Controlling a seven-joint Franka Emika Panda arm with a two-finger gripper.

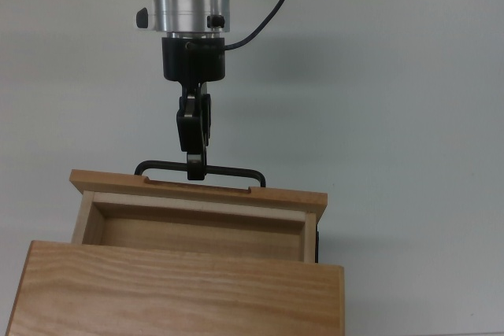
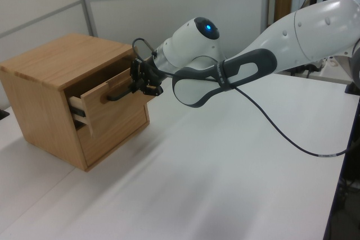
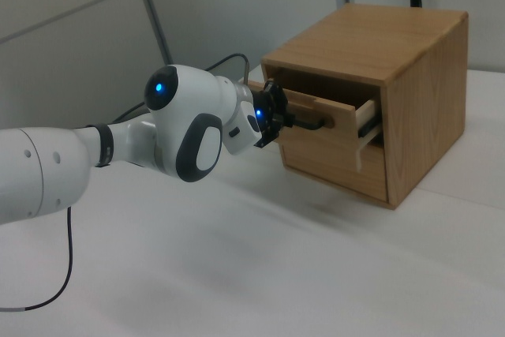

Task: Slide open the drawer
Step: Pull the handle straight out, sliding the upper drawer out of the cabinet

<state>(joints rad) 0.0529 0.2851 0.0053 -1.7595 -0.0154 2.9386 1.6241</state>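
drawer [image 1: 197, 208]: juts out of the cabinet [image 1: 181, 289], top slot
gripper [image 1: 195, 169]: on the handle [image 1: 228, 172], before the drawer
cabinet: on the table [image 1: 409, 116]

Bright, even overhead light across all three views, no harsh glare. The white matte worktop [image 1: 409, 116] takes only soft, diffuse shadows: a faint grey smudge under the arm in the top view, a thin dark band at the base of the light wooden box-shaped cabinet [image 2: 39, 77] in the left view. The open drawer's cavity [image 3: 316, 88] sits in deep shade. Everything looks slightly soft, with muted contrast.
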